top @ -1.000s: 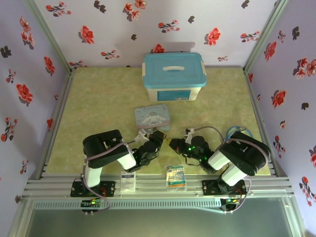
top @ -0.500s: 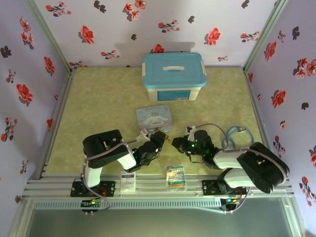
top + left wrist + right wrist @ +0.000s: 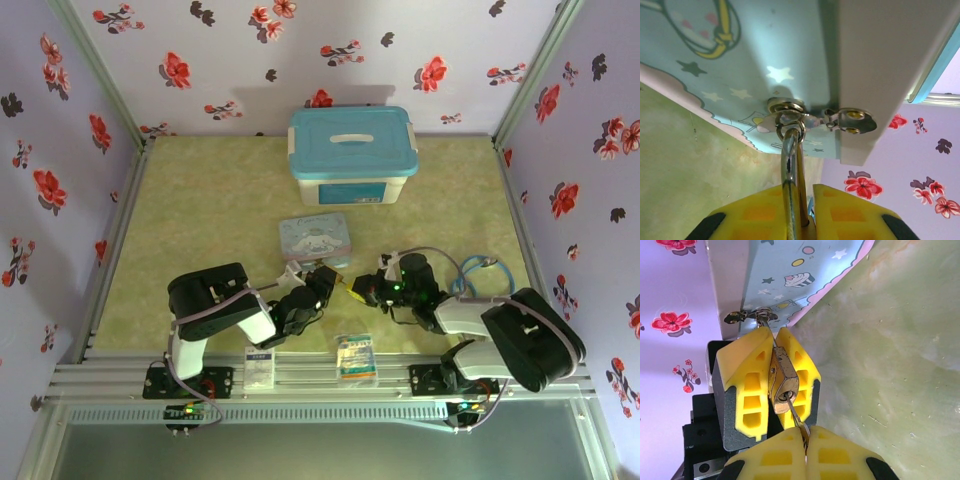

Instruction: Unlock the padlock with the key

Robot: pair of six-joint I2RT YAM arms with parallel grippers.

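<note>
Padlock [image 3: 783,376] sits off the table [image 3: 200,210], just beside the cartoon tin [image 3: 314,238] at its 5 o'clock in the top view. Its silver shackle [image 3: 789,170] is threaded through the latch ring [image 3: 790,114] on the tin's front edge.

We note the left gripper [image 3: 801,212] coming in from 8 o'clock. Its yellow pads [image 3: 747,385] are pressed against both sides of the brass body, so it is clamped on the padlock, keyhole end facing the other arm.

The right gripper [image 3: 804,456] comes in from 3 o'clock, with its pads closed together on the key [image 3: 798,419]. Only a short length of the key's thin shaft shows between the pads and the keyhole, and the tip sits in the keyhole. We cannot tell whether the shackle is locked or released.

Seen from above, the two grippers meet nose to nose at the tin's lower right corner. The blue-lidded box [image 3: 352,155] stands well apart at 12 o'clock.
</note>
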